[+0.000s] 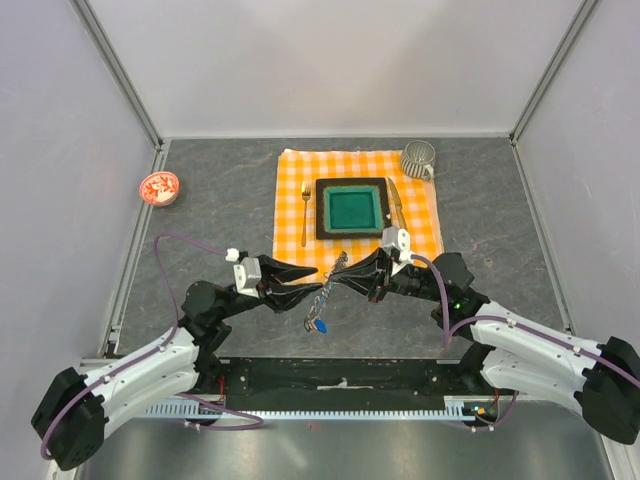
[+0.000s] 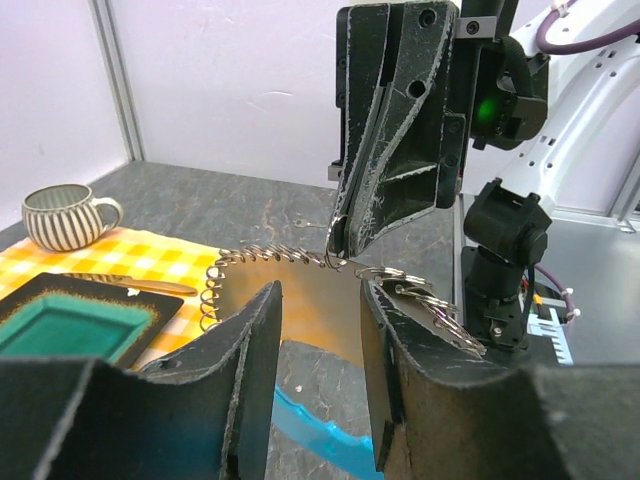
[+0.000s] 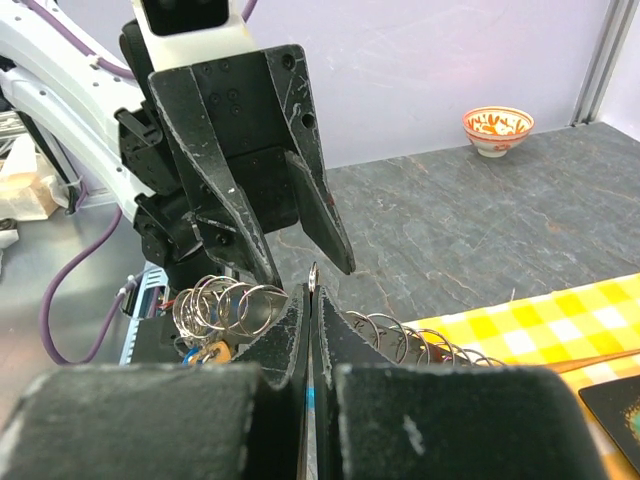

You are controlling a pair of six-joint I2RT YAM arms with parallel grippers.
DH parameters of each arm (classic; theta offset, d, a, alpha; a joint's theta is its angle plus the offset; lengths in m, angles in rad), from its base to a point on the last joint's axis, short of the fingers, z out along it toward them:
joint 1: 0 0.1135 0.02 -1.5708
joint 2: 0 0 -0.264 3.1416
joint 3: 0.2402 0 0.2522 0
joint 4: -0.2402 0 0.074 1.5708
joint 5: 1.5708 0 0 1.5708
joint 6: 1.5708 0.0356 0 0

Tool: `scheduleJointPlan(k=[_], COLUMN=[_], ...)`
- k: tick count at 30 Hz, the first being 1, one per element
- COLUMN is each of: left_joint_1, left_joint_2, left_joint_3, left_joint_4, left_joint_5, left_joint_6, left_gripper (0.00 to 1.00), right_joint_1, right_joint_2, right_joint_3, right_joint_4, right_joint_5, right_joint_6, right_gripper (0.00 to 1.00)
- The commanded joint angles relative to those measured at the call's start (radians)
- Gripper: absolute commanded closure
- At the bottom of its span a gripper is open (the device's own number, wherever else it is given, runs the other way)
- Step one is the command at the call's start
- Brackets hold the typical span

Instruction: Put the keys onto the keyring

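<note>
A plain white-walled enclosure surrounds a grey, stone-patterned surface [image 1: 220,200]. On it lie an orange checked cloth [image 1: 292,170] with a green dish [image 1: 352,208], a fork [image 1: 305,212] and a striped mug [image 1: 418,158], while a red-and-white bowl [image 1: 159,187] stands well apart at the left edge.

Both arms meet above the near middle of the surface. The right tool [image 2: 338,250] is pinched shut on the keyring [image 2: 270,255], gripping a thin run of its wire and holding it up off the surface. The wire shows as a string of small silvery loops that sags away to either side of the grip. The left tool [image 2: 320,300] faces it with its jaws standing apart around nothing, and the wire passes just beyond their tips. A cyan clip [image 2: 310,432] curves below.

In the overhead view the ring's low end dangles towards the surface with a blue tag on it, so at least some of the keys [image 1: 319,325] appear already threaded. The right wrist view shows blue and orange bits hanging under the loops. How many keys are on cannot be told. No loose key shows on the surface, so the threading seems largely done, with perhaps only seating or closing left.
</note>
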Motion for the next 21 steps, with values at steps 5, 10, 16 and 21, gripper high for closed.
scheduleJointPlan(k=[5,10,16,21], left_joint_1=[-0.003,-0.003,-0.003,-0.003], left_joint_2=[0.056,0.094,0.136,0.147], left_joint_3=[0.027,0.050,0.066,0.074], left_joint_4=[0.135,0.171,0.166,0.166], left_joint_5=[0.047,0.081,0.133,0.147], left_joint_6=[-0.045,-0.075,-0.097,-0.104], left_gripper=[0.59,0.60,0.63,0.73], right_joint_1=[-0.005,-0.006,-0.006,-0.006], right_joint_2=[0.006,0.018,0.027,0.038], right_joint_3=[-0.005,-0.011,-0.011,-0.014], right_joint_4=[0.132,0.146,0.164,0.169], right_joint_5=[-0.056,-0.071,-0.079,-0.085], right_joint_6=[0.035,0.040,0.047,0.049], right_gripper=[1.00,1.00,1.00,1.00])
